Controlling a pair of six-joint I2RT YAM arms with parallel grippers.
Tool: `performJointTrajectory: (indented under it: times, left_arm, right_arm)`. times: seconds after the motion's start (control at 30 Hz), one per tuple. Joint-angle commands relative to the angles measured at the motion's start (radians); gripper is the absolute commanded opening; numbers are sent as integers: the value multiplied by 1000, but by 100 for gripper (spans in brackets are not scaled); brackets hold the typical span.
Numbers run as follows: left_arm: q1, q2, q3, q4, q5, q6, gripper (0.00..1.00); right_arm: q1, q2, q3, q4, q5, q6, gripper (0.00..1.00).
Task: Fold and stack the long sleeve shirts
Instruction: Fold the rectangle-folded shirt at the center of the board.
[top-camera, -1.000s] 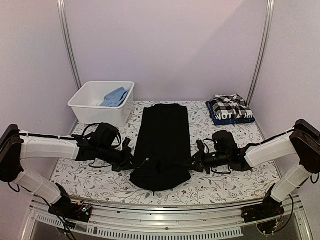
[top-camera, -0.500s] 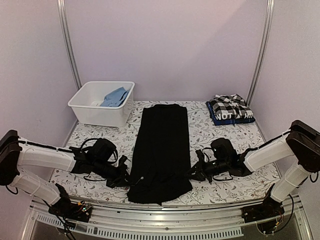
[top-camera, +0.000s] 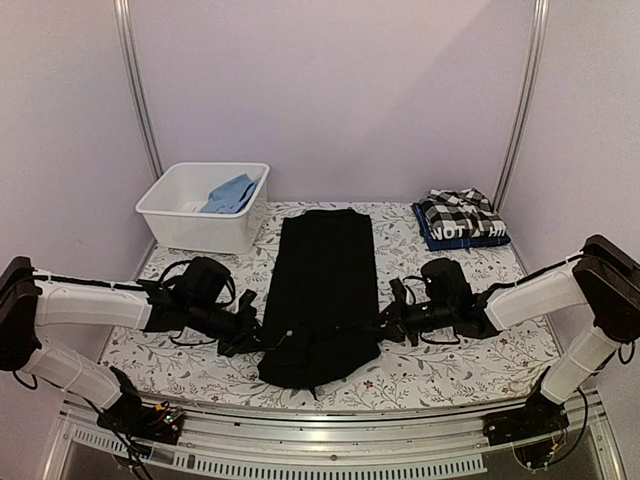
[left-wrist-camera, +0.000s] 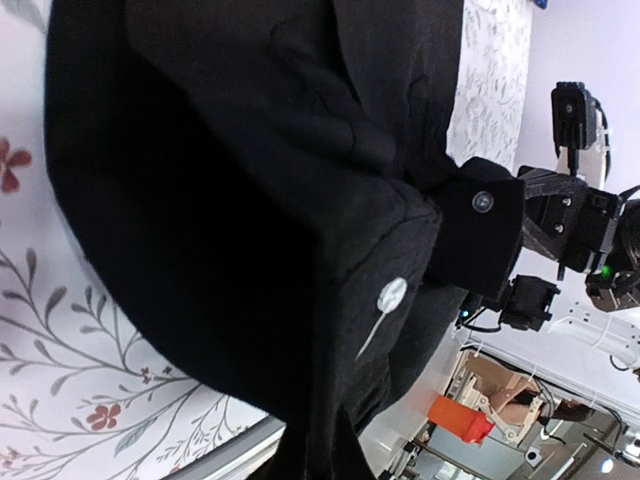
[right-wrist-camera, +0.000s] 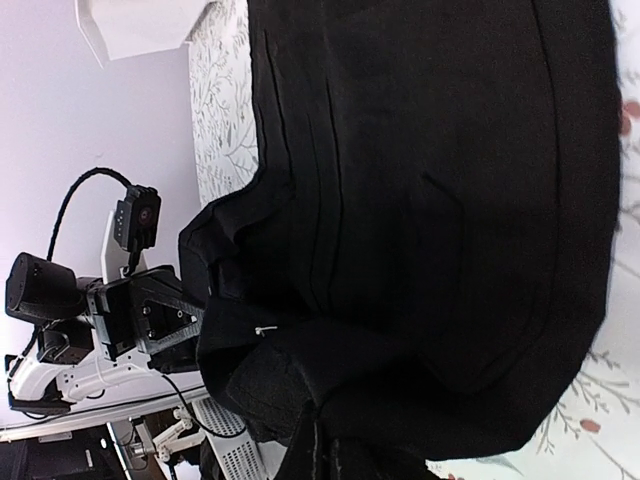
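The plain black collared shirt lies lengthwise in the middle of the table, its near end raised and bunched. My left gripper is shut on its near left edge and my right gripper is shut on its near right edge. The black cloth fills the left wrist view, with a white button showing, and the right wrist view; the cloth hides my fingers in both. The checked shirt lies folded on the dark one with white lettering at the back right.
A white plastic bin stands at the back left with a blue cloth inside. The table has a floral cover. Metal frame posts rise at the back left and back right.
Both grippers first pulled the shirt's near end toward the front edge and flattened it. Now they have moved back from the edge, and the near end is lifted and bunched again.
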Motion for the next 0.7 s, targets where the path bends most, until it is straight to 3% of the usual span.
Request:
performJointTrajectory:
  times: [0.0,0.3,0.67]
  left_arm:
    - [78,55,71,23,34,66,0]
    - [209,238,161,135,83,131,0]
    - [232,381,250,173,99,160,0]
  right_arm:
    - [-34,78,89,7,12,-36,0]
    - [-115,203,179,40,40,-45,0]
    - [-143,261,225,55,56,-35,0]
